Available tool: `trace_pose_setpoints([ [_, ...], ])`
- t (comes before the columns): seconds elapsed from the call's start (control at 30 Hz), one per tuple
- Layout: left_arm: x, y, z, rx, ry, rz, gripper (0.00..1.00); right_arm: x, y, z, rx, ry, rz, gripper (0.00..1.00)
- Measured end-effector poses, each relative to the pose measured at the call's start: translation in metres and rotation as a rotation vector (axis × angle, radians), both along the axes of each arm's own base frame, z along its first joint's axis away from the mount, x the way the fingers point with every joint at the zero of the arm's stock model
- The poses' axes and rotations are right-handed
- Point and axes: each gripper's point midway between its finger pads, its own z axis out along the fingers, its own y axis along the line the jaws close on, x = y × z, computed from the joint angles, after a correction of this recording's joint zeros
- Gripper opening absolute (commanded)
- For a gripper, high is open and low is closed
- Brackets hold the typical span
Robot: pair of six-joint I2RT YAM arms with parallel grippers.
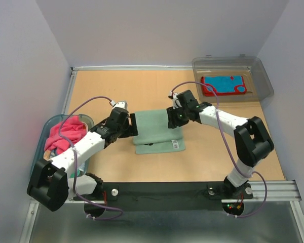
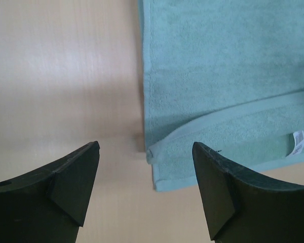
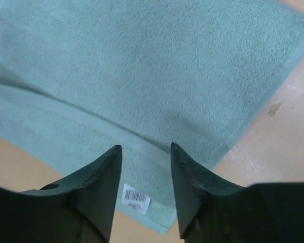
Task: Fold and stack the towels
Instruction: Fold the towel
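Left gripper (image 2: 145,145), jaws spread wide and holding nothing, hovers over the left edge of a folded teal towel (image 2: 218,76) lying flat in the middle of the wooden table (image 1: 116,86). Right gripper (image 3: 145,147), jaws parted and empty, hangs above the same towel near its barcode label (image 3: 136,198). A pink towel (image 1: 66,132) sits heaped in a blue-rimmed tub (image 1: 87,119) at the left

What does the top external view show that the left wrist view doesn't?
Only the top external view: a pink towel in the blue-rimmed tub at left, and a blue and red towel in the clear grey bin at far right. Only the left wrist view: the layered hems up close, with the left tool open astride the edge of the teal towel. Both: that folded teal towel on the wooden table.
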Motion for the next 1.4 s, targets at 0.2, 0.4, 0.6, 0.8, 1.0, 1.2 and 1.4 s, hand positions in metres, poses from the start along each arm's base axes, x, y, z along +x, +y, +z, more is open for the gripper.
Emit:
trace_pose_setpoints([
  [0.2,0.014,0.007,0.016,0.038,-0.098,0.005,0.84,0.009,0.014,-0.021,-0.105,-0.021,-0.039,0.36],
  [0.4,0.014,0.013,0.034,0.053,-0.165,-0.012,0.84,0.008,0.012,-0.036,-0.175,-0.02,-0.085,0.33],
  [0.6,0.008,0.023,0.059,0.017,-0.275,0.011,0.84,0.001,0.01,-0.043,-0.195,-0.002,-0.096,0.26],
  [0.8,0.009,0.027,0.07,0.011,-0.318,0.035,0.84,-0.02,-0.002,-0.048,-0.21,0.033,-0.103,0.25],
  [1.0,0.009,0.028,0.068,0.015,-0.314,0.036,0.83,-0.036,-0.009,-0.04,-0.197,0.039,-0.104,0.25],
  [1.2,0.007,0.028,0.064,0.018,-0.307,0.034,0.83,-0.046,-0.014,-0.026,-0.166,0.032,-0.114,0.46],
  [1.4,0.007,0.028,0.062,0.02,-0.302,0.033,0.83,-0.038,-0.029,-0.022,-0.211,-0.021,-0.182,0.56],
])
